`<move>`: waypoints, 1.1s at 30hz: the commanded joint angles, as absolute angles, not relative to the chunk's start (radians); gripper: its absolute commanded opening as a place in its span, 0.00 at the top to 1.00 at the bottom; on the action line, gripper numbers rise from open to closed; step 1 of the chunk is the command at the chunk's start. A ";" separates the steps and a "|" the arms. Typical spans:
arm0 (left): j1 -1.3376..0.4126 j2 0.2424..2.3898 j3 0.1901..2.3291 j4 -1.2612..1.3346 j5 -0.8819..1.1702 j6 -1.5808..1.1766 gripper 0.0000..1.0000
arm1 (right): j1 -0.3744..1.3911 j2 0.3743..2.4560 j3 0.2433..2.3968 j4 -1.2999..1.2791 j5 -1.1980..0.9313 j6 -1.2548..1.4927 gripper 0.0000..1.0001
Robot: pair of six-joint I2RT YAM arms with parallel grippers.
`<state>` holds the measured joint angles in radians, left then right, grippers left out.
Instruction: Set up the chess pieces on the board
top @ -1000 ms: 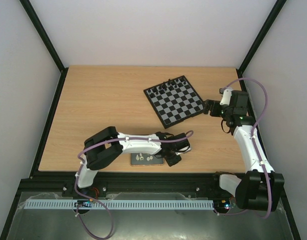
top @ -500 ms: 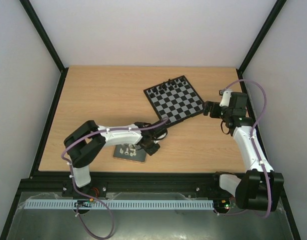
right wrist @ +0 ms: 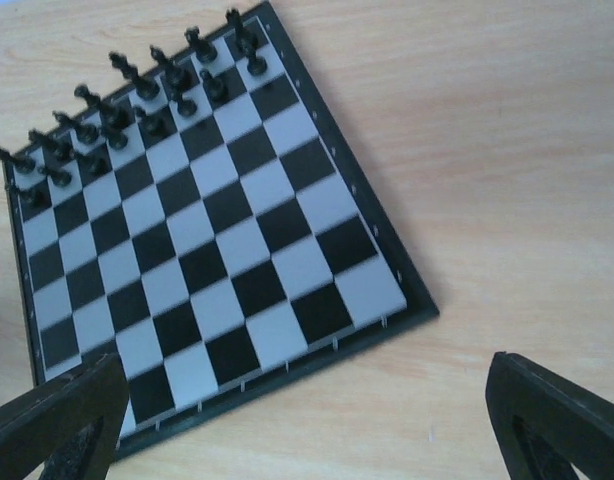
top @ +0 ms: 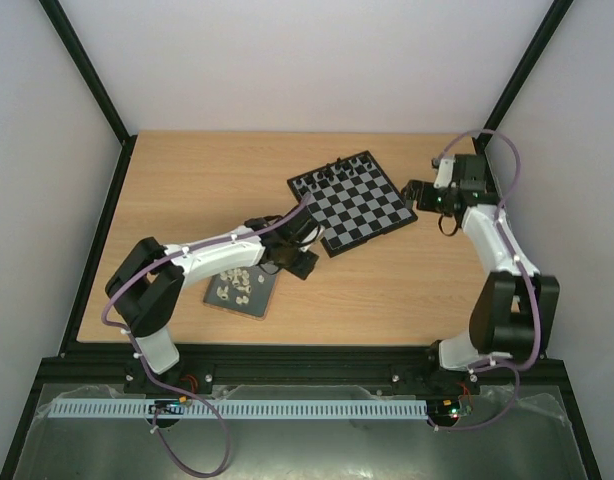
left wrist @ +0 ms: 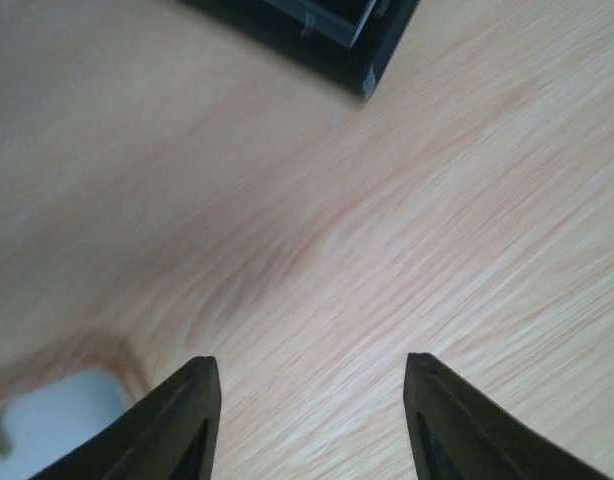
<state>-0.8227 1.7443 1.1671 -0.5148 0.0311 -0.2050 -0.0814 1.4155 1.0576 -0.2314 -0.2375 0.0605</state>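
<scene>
Step, as I judge it: tray of cream pieces just shifted left, none on board yet.
- Tiny cream plastic chess pieces (top: 237,283): heaped on one dark-grey tan-edged tray (top: 261,305), 7 o'clock from one black-and-grey checkered chessboard (top: 362,215). Count unreadable.
- Tiny black figures (right wrist: 137,100): roughly sixteen, two rows, board's 12 o'clock edge.
- Left tool (left wrist: 312,372): spread, empty, over wooden surface (top: 187,190).
- Right tool (right wrist: 305,372): spread wide, empty, at board's 3 o'clock.
- Next: left tool away from tray, up to board's left edge.

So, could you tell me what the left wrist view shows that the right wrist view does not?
Only the left wrist view: the left hand, open over bare wood, and what looks like a pale corner of the tray with a tan edge. Only the right wrist view: the open right hand, the checkered squares of the board, and black pieces in its two far rows. Both: the wooden table and the board, though the left wrist view catches only its rim corner.
</scene>
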 commanded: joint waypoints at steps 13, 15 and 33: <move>-0.696 1.825 1.204 -0.095 0.167 -0.854 0.33 | -0.086 2.192 1.889 -0.664 -0.246 -0.093 0.32; -0.684 1.853 1.199 -0.058 0.180 -0.878 0.33 | -0.086 2.227 1.897 -0.665 -0.237 -0.110 0.31; -0.628 1.967 1.176 0.077 0.256 -0.860 0.36 | -0.083 2.219 1.651 -0.655 -0.431 -0.195 0.43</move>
<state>-0.6426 1.9388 1.1816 0.0265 0.2543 -0.8761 -0.0841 2.2547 1.7481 -0.5774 -0.3630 -0.1753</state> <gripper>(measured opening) 0.648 0.571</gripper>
